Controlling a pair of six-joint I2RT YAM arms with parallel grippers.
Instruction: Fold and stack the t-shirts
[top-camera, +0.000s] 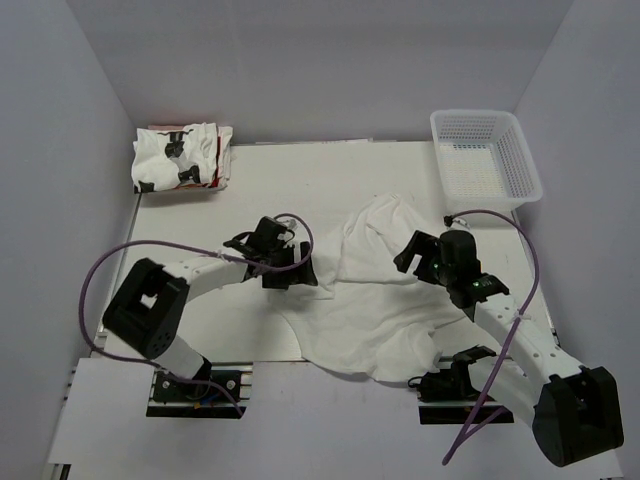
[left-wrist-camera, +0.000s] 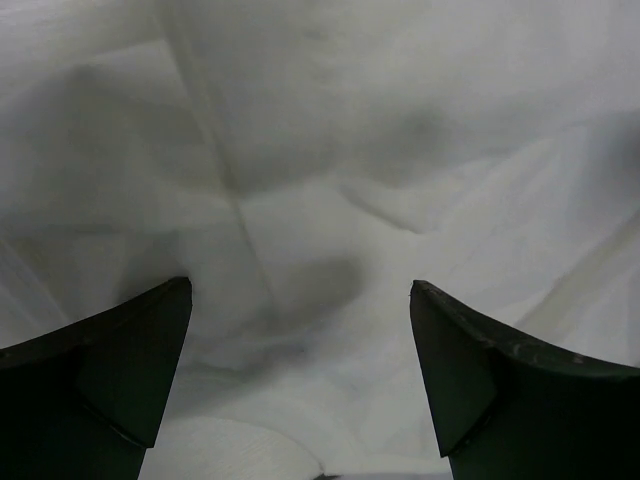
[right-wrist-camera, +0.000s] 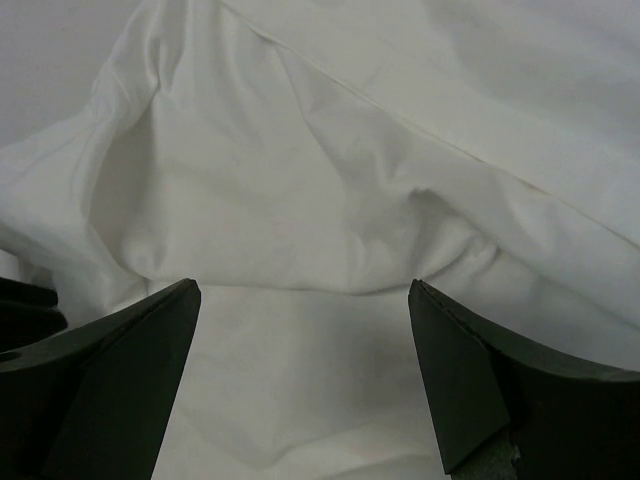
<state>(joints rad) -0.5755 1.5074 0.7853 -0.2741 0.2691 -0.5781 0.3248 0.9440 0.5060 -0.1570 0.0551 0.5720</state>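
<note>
Shirt (top-camera: 375, 300) overhangs table (top-camera: 300, 190) at near edge; folded stack (top-camera: 180, 158) far-left.

Top external camera: fixed high, above and behind the near edge of the table (top-camera: 200, 210), angled down and forward so all four table edges and both far corners show. Left wrist camera: very close, looking out between the two dark fingers of the left end effector (left-wrist-camera: 300, 283) onto the white t-shirt (top-camera: 370, 300), cloth filling the frame. Right wrist camera: same set-up on the right end effector (right-wrist-camera: 303, 283), close on that same shirt, the part of the scene all three views share.
</note>
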